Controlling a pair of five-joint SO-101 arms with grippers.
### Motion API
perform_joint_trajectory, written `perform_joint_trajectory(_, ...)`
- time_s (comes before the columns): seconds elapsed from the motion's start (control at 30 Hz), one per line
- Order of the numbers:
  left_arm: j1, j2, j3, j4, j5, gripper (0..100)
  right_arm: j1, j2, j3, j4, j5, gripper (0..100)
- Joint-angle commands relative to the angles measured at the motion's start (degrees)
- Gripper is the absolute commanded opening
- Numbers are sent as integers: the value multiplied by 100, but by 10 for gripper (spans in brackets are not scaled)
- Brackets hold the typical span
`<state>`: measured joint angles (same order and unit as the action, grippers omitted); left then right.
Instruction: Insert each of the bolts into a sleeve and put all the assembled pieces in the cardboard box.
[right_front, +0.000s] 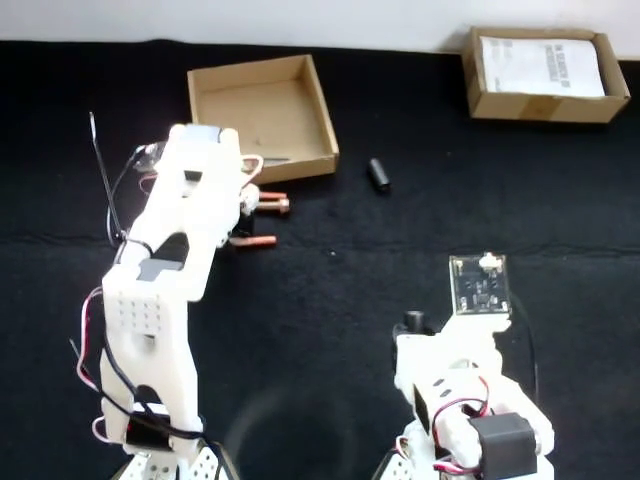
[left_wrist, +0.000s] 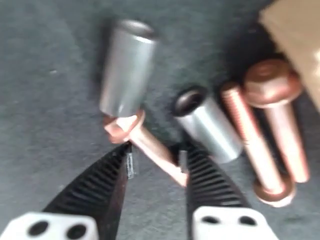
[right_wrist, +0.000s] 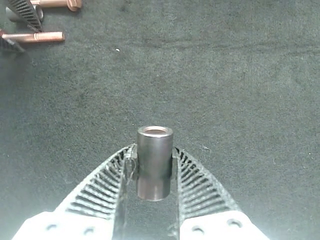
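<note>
**Bolt** (left_wrist: 152, 150): copper-coloured, lying flat on the black table (right_front: 400, 250), with its head against the end of a grey sleeve (left_wrist: 127, 70).

**Left gripper** (left_wrist: 156, 159): jaws part-open, one on either side of the shank. Judged not yet clamped.

**Adjacent:**
- Second grey sleeve (left_wrist: 207, 130), lying with its bore showing.
- Two spare bolts (left_wrist: 250, 140) side by side just beyond it.

**Held sleeve** (right_wrist: 155, 165): upright with its bore up, pinched firmly in the right gripper (right_wrist: 154, 151). In the high view it sits at four o'clock from the bolts, well apart.

**Cardboard box** (right_front: 325, 110): open-topped, at twelve o'clock from the bolts, near.

**Dark sleeve** (right_front: 378, 175): lying alone at two o'clock.

**Second box** (right_front: 480, 95): far along the same bearing (paper inside).

**Step in hand**, as judged: picking up a bolt for mating, with boxing not begun.

**Next move calls for:**
- Closing squarely on the shank.
- Lifting clear without dragging the touching sleeve.
- Lining the thread with the waiting bore.
</note>
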<state>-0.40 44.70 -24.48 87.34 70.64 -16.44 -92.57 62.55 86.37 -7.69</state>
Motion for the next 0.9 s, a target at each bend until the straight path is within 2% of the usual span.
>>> perform_joint_trajectory(0.0,40,75,-22,211,0,18,31,22,-22,-92,0,7)
perform_joint_trajectory(0.1,110,75,-22,246,-316,9,31,22,-22,-92,0,7)
perform_joint_trajectory(0.47,1174,22,303,510,-3024,8,31,22,84,-92,9,7)
perform_joint_trajectory(0.7,1270,-57,-505,1257,-3833,8,4,13,40,-110,26,7)
perform_joint_trajectory(0.87,1191,-1218,-760,1275,-4229,8,-462,4,92,-435,826,7)
